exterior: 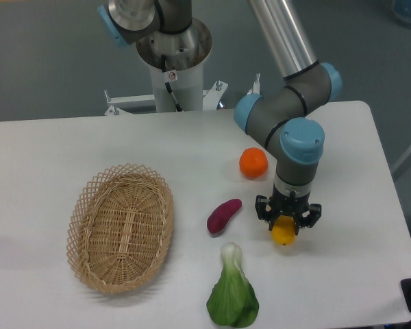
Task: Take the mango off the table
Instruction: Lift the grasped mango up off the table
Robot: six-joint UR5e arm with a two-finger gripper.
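Note:
The mango (pixel 283 233) is a yellow-orange fruit on the white table (pixel 48 151), right of centre near the front. Only its lower end shows below my gripper (pixel 288 221), which points straight down over it. The black fingers (pixel 263 209) stand on either side of the mango, close against it. The mango's upper part is hidden by the gripper. I cannot tell whether the mango rests on the table or is lifted just off it.
A round orange fruit (pixel 253 163) lies behind the gripper. A purple sweet potato (pixel 223 215) lies to its left. A green bok choy (pixel 233 291) sits at the front. A wicker basket (pixel 120 227) stands on the left.

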